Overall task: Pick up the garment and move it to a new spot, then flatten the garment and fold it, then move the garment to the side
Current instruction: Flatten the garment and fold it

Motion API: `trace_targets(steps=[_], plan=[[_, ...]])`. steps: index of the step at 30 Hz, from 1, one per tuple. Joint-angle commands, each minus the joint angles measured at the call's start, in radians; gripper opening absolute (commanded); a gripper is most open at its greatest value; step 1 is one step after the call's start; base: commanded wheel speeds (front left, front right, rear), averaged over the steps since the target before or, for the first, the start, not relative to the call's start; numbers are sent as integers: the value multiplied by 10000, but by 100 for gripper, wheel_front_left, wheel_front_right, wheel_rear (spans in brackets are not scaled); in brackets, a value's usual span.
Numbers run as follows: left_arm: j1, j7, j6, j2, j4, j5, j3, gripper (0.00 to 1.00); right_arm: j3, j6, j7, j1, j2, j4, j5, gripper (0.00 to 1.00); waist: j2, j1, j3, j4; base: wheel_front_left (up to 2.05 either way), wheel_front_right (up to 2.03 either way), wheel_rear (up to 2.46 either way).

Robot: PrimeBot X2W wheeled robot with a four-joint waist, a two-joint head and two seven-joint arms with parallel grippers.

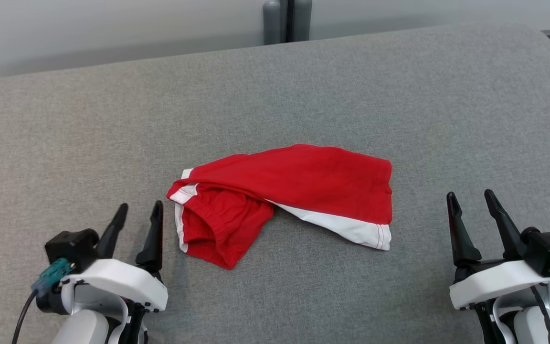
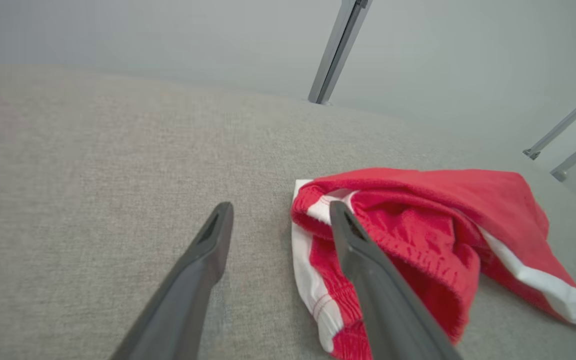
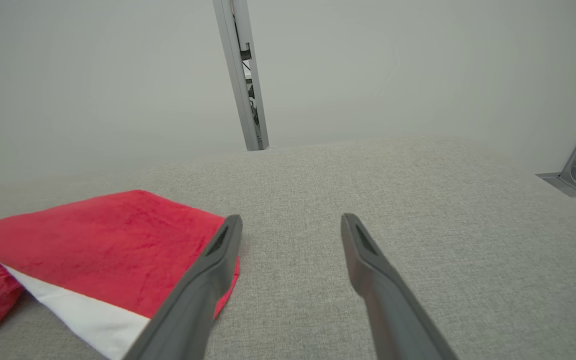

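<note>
The garment [image 1: 284, 191] is a pair of red shorts with white trim. It lies on the grey fabric surface [image 1: 303, 86] directly in front of me, roughly centred left to right. It is not flat: a broad red layer is folded over the rest and spans the full width. At my left end the elastic waistband [image 1: 208, 217] is gathered and gapes open toward me, with a narrow white strip along its outer edge. A white band [image 1: 346, 227] runs diagonally along the near edge and ends at the near right corner, where red stitch lines cross it. The right end lies smooth; the left end is bunched.
</note>
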Motion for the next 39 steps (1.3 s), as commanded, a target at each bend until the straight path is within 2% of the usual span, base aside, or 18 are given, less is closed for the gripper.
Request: trace_targets(steps=[1, 6, 11, 16, 26, 39], plan=[[113, -331, 195, 2, -143, 177, 104, 100, -60, 20, 52, 35, -51, -52, -49, 100, 0, 0, -163, 85, 0, 0, 0], [317, -1270, 827, -32, -758, 894, 338, 100, -141, 20, 182, 258, -50, -162, -230, 100, 0, 0, -617, 255, 0, 0, 0], [514, -1487, 1073, 7, -1113, 1389, 525, 100, -167, 20, 329, 473, -51, -260, -410, 100, 0, 0, -991, 368, 0, 0, 0], [962, -1535, 1106, 280, -1210, 1841, 587, 100, -94, 20, 501, 742, -51, -416, -535, 100, 0, 0, -1363, 449, 0, 0, 0], [2112, -1543, 1158, 613, -1023, 1820, 625, 100, -28, 20, 759, 1291, -50, -592, -558, 100, 0, 0, -1938, 474, 0, 0, 0], [2026, -1305, 1249, 744, -1142, 1918, 469, 100, -66, 20, 905, 1456, -50, -825, -453, 100, 0, 0, -1960, 588, 0, 0, 0]])
